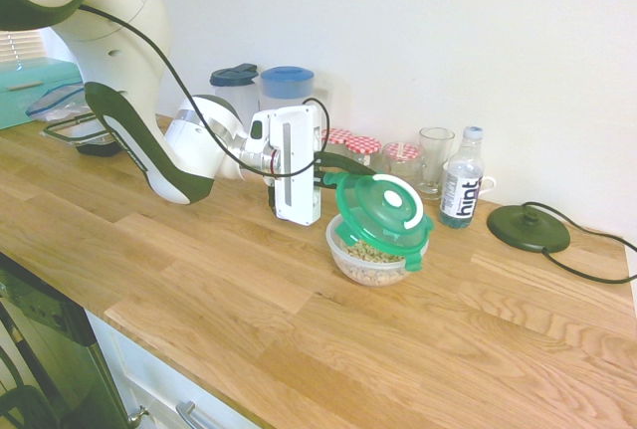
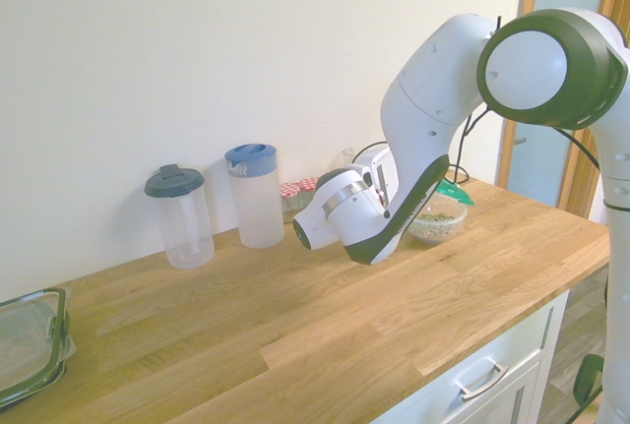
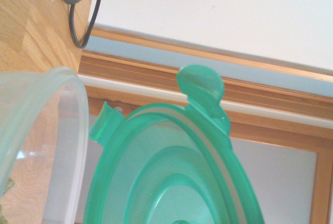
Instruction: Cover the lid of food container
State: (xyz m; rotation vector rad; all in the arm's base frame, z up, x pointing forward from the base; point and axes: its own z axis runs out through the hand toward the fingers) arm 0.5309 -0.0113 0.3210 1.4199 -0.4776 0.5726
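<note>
The round green lid (image 1: pixel 381 208) with a white ring on top hangs tilted over the food container (image 1: pixel 376 262), a small clear bowl of cereal rings on the wooden counter. Its lower edge is close to the bowl's far rim; I cannot tell whether they touch. My gripper (image 1: pixel 336 164) reaches in from the left, shut on the lid's raised edge. In the second exterior view the arm hides the gripper, and only a bit of the lid (image 2: pixel 453 191) and the bowl (image 2: pixel 436 219) show. The wrist view shows the lid (image 3: pixel 171 172) from close by, next to the bowl's rim (image 3: pixel 65 130).
Against the wall stand two lidded pitchers (image 1: pixel 287 86), jars with red checked tops (image 1: pixel 350 142), a glass (image 1: pixel 435 158), a water bottle (image 1: pixel 462 180) and a black round base (image 1: pixel 528 227) with a cable. A dark rectangular container (image 1: pixel 75 130) sits at the far left.
</note>
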